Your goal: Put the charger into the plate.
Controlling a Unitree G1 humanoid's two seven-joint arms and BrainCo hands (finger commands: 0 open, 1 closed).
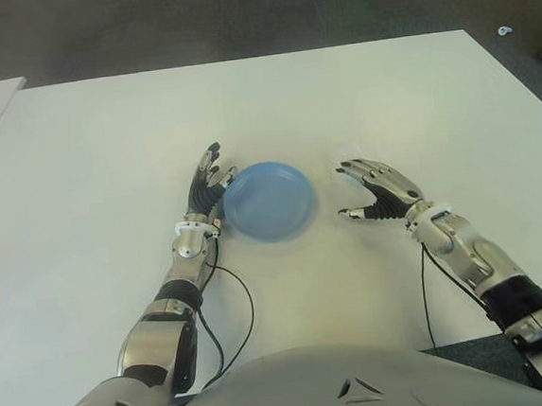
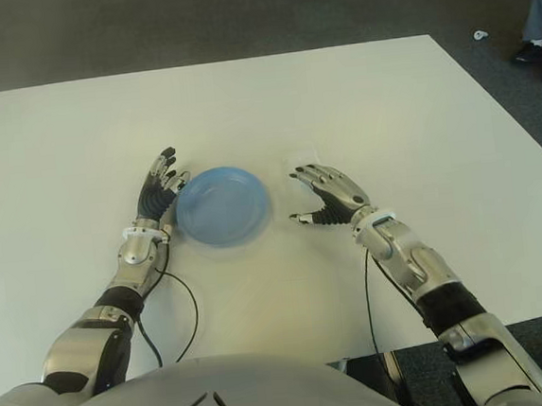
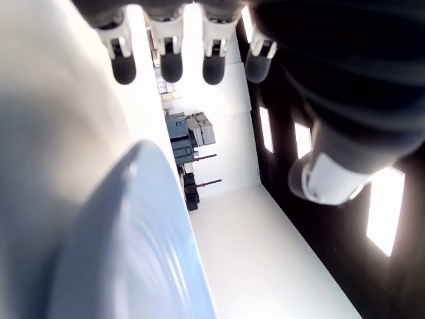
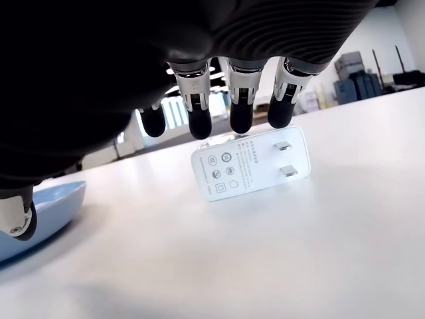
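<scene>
Table (image 1: 96, 161): right robot hand (image 4: 219, 113) over charger (image 4: 252, 163), unheld.

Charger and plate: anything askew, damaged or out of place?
Nothing stands out. The white charger stands on its edge on the table, prongs facing sideways, just beyond the open right hand. The blue plate sits flat and empty, and the open left hand is beside its left rim.
</scene>
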